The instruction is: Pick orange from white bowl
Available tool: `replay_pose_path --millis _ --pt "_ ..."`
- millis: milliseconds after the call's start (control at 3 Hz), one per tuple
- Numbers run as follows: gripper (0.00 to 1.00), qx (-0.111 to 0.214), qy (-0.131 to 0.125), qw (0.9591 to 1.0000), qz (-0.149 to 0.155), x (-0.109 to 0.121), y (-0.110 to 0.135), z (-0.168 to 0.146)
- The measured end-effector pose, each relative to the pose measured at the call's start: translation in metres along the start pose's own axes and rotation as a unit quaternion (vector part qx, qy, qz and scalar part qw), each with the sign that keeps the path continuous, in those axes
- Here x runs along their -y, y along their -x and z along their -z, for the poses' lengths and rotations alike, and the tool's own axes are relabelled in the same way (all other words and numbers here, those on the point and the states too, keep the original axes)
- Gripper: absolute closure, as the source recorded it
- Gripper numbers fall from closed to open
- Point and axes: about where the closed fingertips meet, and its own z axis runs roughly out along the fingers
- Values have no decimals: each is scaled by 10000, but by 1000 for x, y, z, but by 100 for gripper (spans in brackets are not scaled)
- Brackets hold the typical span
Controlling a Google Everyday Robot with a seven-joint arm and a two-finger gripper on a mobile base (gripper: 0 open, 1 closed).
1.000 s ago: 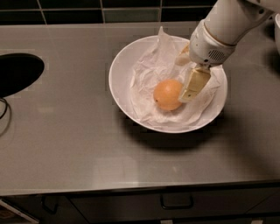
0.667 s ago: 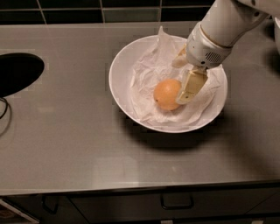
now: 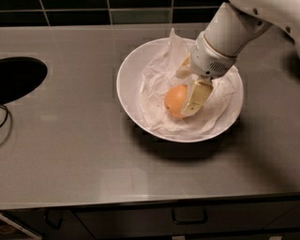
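Fingers (image 3: 194, 97) of the gripper (image 3: 186, 93) stand apart inside the white bowl (image 3: 123, 89). One cream finger lies against the right side of the orange (image 3: 172, 99), and the other shows just above the fruit. The orange sits on crumpled white paper (image 3: 154, 79), a little below the bowl's middle. The bowl rests right of centre on a grey counter (image 3: 70, 154). The white arm (image 3: 229, 33) enters from the upper right corner. A dark oval opening (image 3: 18, 77) sits at the left edge, with dark tiles (image 3: 70, 11) along the top.
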Motion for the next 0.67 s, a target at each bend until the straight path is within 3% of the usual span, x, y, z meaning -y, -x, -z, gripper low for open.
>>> replay_pose_path --millis 667 --pt "28 61 72 10000 -19 1 -2 -11"
